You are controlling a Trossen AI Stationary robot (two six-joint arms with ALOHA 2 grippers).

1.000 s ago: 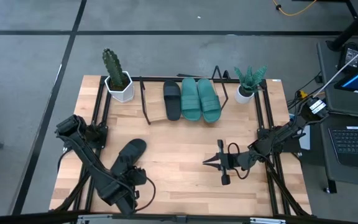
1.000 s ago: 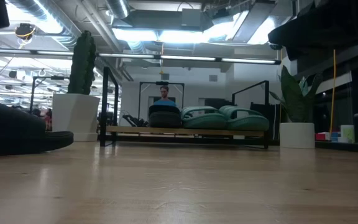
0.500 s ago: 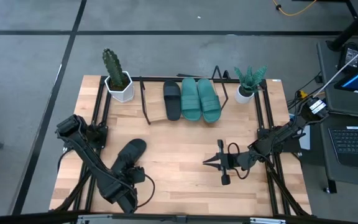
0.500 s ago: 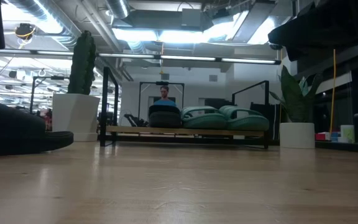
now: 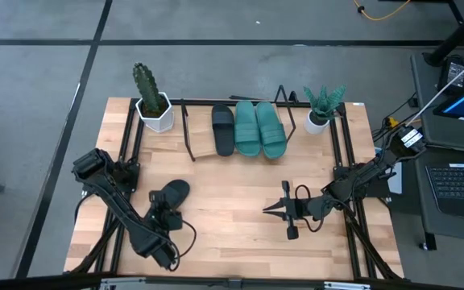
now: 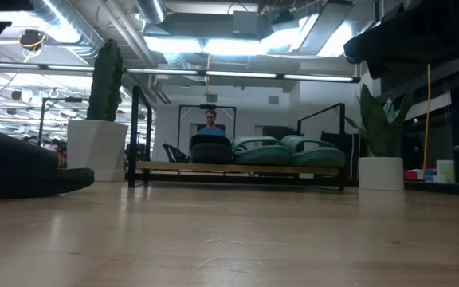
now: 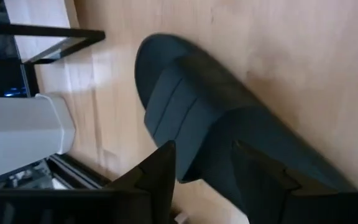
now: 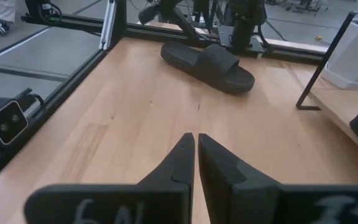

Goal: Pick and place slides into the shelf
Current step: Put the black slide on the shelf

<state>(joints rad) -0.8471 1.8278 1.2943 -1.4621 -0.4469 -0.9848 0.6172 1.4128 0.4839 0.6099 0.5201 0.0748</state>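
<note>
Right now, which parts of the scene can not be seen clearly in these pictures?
- Black slide on the table: in the high view the left gripper covers its near end; in the low view the left edge cuts it off.
- Shelf: in the low view its board is seen edge-on, so free space is unclear.
- Right gripper: the wrist view's bottom edge cuts off its base.

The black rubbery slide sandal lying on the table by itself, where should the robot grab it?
The black rubbery slide sandal lies flat, sole down, on the wooden table, apart from the shelf. Its wide raised strap looks the best hold. The left gripper, open above it, could probably come straight down and pinch the strap's edge, one finger slipping under the strap.
</note>
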